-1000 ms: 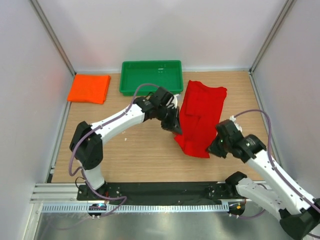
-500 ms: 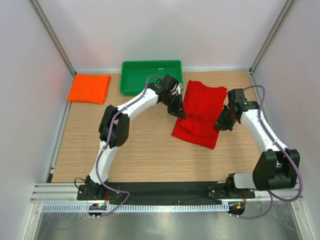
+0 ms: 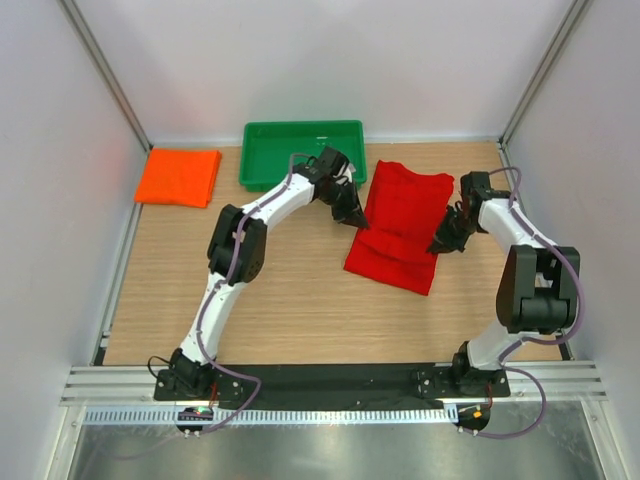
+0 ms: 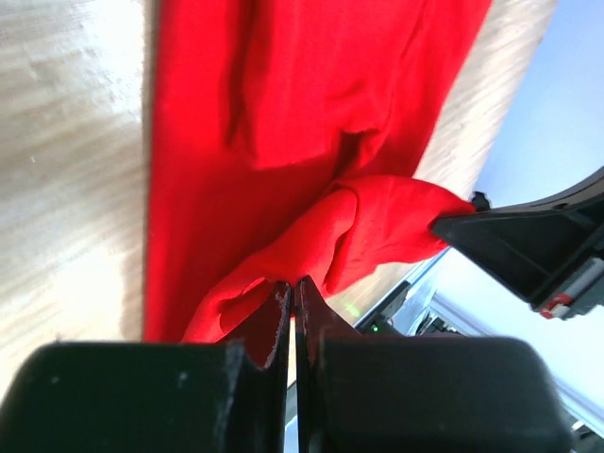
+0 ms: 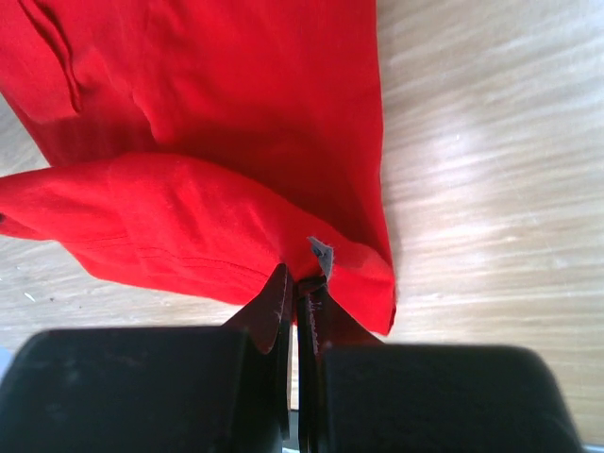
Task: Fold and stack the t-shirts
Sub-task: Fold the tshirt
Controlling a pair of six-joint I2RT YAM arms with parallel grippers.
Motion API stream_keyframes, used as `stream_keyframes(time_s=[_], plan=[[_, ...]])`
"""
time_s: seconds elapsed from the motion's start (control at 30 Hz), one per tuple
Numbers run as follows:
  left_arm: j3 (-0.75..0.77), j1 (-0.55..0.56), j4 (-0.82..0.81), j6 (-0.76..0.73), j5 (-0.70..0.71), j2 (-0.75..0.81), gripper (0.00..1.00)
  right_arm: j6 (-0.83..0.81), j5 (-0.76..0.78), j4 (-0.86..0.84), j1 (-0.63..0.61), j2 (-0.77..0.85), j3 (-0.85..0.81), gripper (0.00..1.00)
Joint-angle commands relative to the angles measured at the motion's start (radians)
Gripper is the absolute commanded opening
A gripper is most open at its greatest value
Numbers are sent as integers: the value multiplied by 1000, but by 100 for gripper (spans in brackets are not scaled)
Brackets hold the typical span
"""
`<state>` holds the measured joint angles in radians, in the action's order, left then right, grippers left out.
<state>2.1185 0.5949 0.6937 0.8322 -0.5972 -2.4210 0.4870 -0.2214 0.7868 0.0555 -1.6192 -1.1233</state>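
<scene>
Top camera looks down from behind; both close wrist cameras share the red t-shirt [image 3: 400,215].

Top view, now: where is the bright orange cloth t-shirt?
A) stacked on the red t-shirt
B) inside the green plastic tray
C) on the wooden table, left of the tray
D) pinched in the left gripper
C: the bright orange cloth t-shirt lies folded on the wooden table, left of the green plastic tray and apart from it; the left gripper and right gripper are shut on the red cloth t-shirt.
</scene>
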Motion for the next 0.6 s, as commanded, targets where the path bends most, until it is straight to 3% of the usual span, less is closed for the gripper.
stream_keyframes(time_s=[0.0, 0.1, 0.13, 0.17, 0.2, 0.23, 0.27, 0.33, 0.47, 0.53, 0.57], plan=[[49, -3, -39, 27, -49, -16, 0, -36, -45, -40, 17, -22, -66, 1], [54, -4, -46, 34, -46, -30, 1, -45, -68, -54, 24, -70, -82, 2], [57, -4, -46, 36, -41, -33, 3, -50, -78, -60, 32, -83, -89, 6], [58, -7, -46, 35, -21, -32, 10, -50, -79, -58, 36, -115, -110, 10], [63, -10, -37, 33, -1, -27, 12, -54, -79, -51, 41, -129, -124, 17], [64, -14, -31, 30, 17, -21, 16, -57, -58, -25, 46, -143, -142, 30], [67, -18, -22, 19, 66, -1, 27, -67, -36, 1, 46, -156, -192, 35], [96, -24, 36, -7, 111, 23, 34, -88, 84, 93, 46, -143, -240, 48], [117, -35, 188, -143, 226, 108, 41, -78, 255, 221, 3, -30, -280, 57], [74, -37, 257, -229, 272, 184, 43, -12, 283, 226, -128, 59, -253, 57], [-4, -35, 268, -252, 278, 215, 43, 99, 328, 213, -182, 86, -204, 57]])
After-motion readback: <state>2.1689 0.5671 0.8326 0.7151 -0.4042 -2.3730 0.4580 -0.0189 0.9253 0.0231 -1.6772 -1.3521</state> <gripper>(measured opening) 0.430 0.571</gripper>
